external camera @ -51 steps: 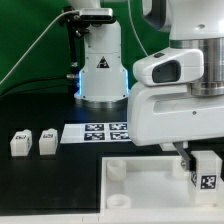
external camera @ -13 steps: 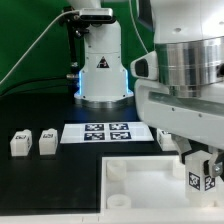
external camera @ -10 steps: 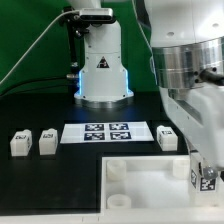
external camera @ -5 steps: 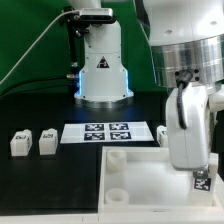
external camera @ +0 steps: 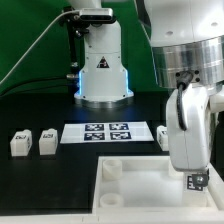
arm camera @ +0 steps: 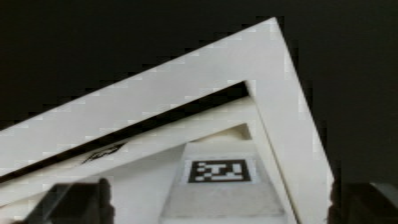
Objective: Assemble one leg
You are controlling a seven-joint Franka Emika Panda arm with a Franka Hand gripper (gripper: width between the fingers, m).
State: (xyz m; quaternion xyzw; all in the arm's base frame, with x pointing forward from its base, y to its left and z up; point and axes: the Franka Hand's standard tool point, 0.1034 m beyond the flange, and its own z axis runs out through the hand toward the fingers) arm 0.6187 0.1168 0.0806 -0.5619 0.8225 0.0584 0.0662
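The leg [external camera: 198,181], a small white post with a square tag, stands at the right corner of the large white tabletop panel [external camera: 140,178]. My gripper [external camera: 197,172] is low over it, wrist turned. In the wrist view the leg [arm camera: 221,180] lies between my dark fingers [arm camera: 80,200], and a gap shows on each side of it, so the gripper [arm camera: 228,195] is open around it. The panel's corner and the black table fill that view behind the leg. The leg's lower end is hidden.
Two more legs [external camera: 20,143] [external camera: 46,142] stand at the exterior view's left, and another leg [external camera: 163,136] stands beside my arm. The marker board [external camera: 108,131] lies behind the panel. A white robot base [external camera: 103,70] stands at the back.
My wrist has turned and shifted a little over the panel's right corner. The leg has shifted slightly with it. In the last half second my gripper opened wider and the panel shifted toward the exterior camera.
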